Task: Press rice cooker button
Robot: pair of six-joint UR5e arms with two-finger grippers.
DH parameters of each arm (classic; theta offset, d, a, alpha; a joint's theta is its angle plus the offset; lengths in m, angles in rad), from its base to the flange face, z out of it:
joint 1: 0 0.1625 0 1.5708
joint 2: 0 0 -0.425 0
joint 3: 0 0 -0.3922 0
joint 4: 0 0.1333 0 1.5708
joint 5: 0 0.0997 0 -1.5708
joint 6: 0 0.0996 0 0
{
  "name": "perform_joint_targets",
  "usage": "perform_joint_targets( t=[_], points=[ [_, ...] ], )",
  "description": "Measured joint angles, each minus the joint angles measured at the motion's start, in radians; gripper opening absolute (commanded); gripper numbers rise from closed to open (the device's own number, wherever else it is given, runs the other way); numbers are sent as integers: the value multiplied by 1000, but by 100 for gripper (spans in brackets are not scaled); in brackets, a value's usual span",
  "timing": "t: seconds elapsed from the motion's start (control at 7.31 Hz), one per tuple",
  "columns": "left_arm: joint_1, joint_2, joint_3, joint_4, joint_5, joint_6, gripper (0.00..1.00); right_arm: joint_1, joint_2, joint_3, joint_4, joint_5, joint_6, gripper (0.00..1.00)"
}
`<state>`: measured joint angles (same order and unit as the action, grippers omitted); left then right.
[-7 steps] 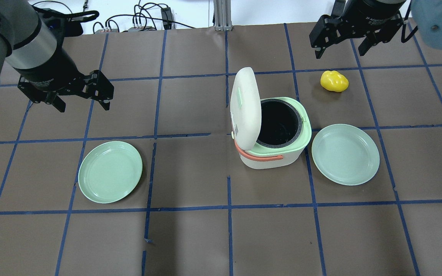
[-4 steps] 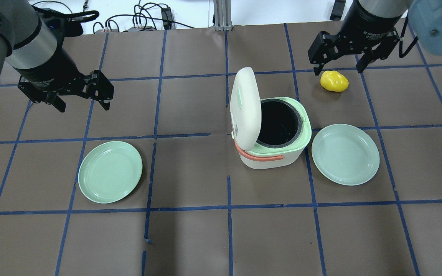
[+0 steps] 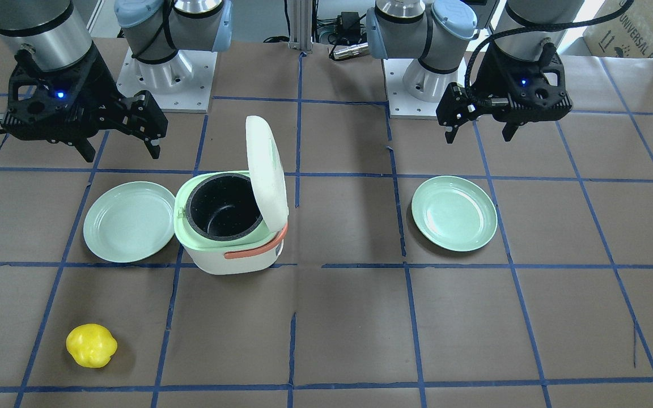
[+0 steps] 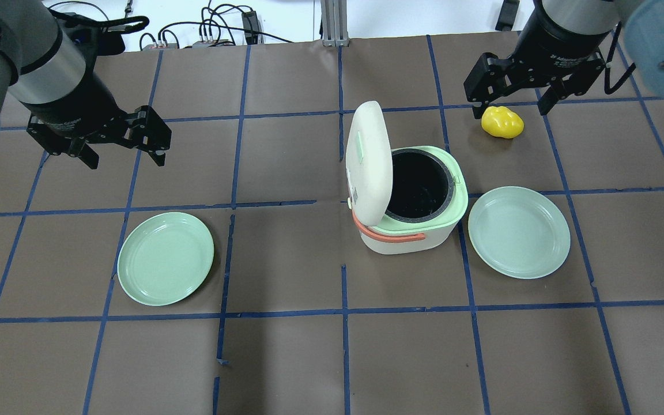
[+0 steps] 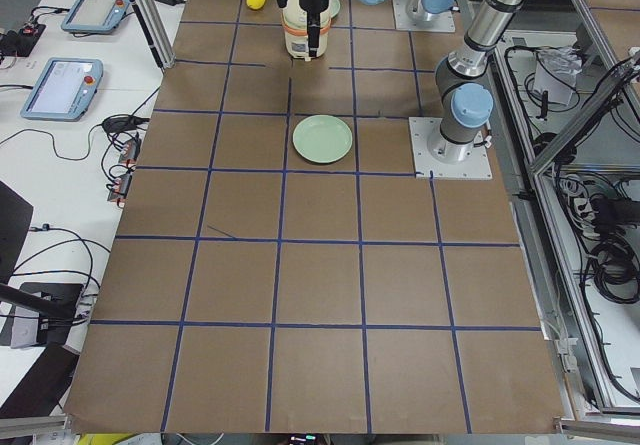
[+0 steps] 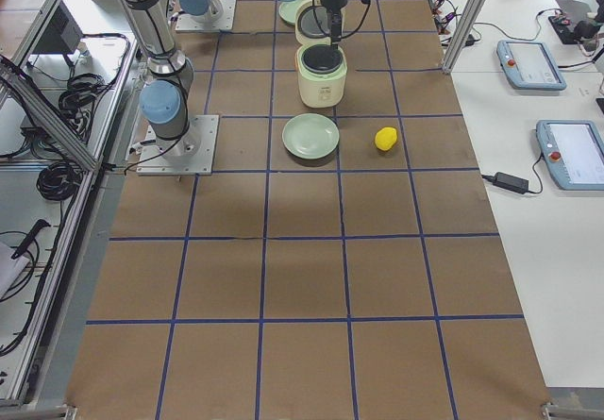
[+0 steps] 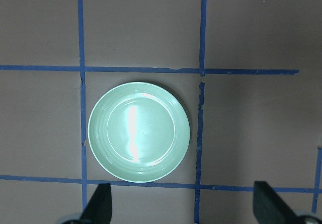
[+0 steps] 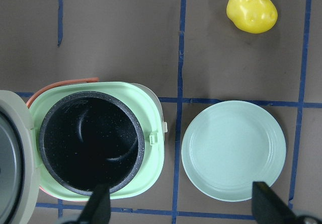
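The white rice cooker (image 4: 404, 236) stands right of the table's centre with its lid (image 4: 369, 164) hinged upright and the black inner pot (image 8: 90, 143) showing. Its coral handle (image 3: 253, 252) lies along the front. A pale green button tab (image 4: 358, 151) shows on the lid's outer face. My right gripper (image 4: 509, 108) is open and empty, high above the table, over the cooker and the plate beside it. In the front view it (image 3: 122, 150) hangs higher than the cooker. My left gripper (image 4: 124, 158) is open and empty, far to the cooker's left.
A mint-green plate (image 4: 519, 231) lies just right of the cooker; a second plate (image 4: 165, 257) lies below my left gripper. A yellow lumpy toy fruit (image 4: 502, 122) lies beyond the cooker. Brown paper with blue tape lines covers the table (image 4: 332, 357).
My right gripper has moved nearer over the table, above the cooker and the plate beside it. The left arm and the cooker have not moved.
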<state>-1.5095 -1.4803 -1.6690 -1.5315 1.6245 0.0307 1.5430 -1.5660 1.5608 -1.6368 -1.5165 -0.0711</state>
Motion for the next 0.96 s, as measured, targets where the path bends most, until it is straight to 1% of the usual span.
perform_joint_targets(
  t=[0.41, 0.68, 0.96],
  points=[
    [0, 0, 0, 1, 0, 0, 100, 1, -38, 49, -70, -2, 0, 100],
    [0, 0, 0, 1, 0, 0, 100, 1, -26, 56, -115, 3, 1, 100],
    [0, 0, 0, 1, 0, 0, 100, 0, 14, 60, -161, 6, 2, 100]
  ],
)
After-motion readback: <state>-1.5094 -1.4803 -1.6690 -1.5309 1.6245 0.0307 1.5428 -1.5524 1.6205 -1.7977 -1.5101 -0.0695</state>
